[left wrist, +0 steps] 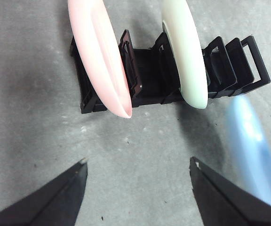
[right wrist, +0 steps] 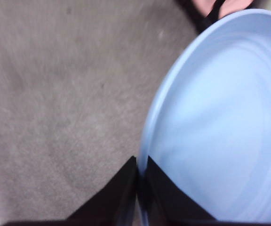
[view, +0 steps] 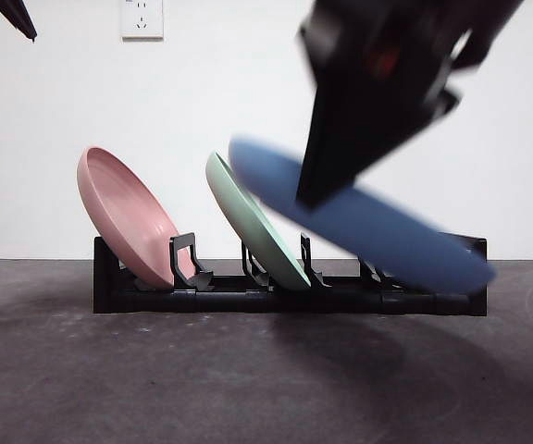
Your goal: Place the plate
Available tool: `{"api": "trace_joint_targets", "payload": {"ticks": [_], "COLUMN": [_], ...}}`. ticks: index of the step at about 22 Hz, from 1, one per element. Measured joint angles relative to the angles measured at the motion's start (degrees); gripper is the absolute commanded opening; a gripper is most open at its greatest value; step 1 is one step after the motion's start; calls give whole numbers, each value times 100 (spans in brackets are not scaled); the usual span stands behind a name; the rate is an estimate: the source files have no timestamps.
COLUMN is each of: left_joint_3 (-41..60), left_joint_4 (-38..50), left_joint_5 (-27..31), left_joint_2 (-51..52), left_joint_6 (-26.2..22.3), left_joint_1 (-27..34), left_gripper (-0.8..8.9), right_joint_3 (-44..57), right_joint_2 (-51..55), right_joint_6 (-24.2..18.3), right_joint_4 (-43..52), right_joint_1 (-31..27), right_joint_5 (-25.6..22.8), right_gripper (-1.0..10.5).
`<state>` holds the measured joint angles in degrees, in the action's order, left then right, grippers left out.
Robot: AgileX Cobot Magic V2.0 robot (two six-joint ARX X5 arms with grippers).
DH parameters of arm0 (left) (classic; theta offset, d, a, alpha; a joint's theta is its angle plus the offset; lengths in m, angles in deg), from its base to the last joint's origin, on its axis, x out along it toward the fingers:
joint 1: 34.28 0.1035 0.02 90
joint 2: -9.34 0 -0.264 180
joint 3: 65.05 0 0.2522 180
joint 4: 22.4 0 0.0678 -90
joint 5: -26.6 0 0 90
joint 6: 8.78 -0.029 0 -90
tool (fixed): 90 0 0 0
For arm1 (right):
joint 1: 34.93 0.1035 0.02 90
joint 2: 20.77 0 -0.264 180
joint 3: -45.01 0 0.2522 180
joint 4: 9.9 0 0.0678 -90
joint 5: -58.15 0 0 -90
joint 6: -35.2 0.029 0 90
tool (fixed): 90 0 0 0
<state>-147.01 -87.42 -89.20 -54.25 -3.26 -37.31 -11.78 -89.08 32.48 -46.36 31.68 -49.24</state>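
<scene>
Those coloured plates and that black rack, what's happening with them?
The right gripper is shut on the rim of a round blue plate, carrying it tilted beside the black slotted rack. A pink plate and a pale green plate already lean in the rack. The left gripper waits open above the table.

Low front camera; wrist cameras overhead

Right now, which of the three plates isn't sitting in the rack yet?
The blue plate: the right gripper holds its rim. The pink plate and green plate lean in the rack.
</scene>
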Motion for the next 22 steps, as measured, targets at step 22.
{"api": "trace_joint_targets", "payload": {"ticks": [22], "left_joint_3": [0], "left_joint_4": [0], "left_joint_5": [0], "left_joint_2": [0], "left_joint_6": [-74], "left_joint_1": [0], "left_gripper": [344], "right_joint_3": [0], "right_joint_2": [-1829], "right_joint_6": [-1097], "right_joint_4": [1290], "right_joint_1": [203], "right_joint_5": [601], "right_gripper": [32]}}
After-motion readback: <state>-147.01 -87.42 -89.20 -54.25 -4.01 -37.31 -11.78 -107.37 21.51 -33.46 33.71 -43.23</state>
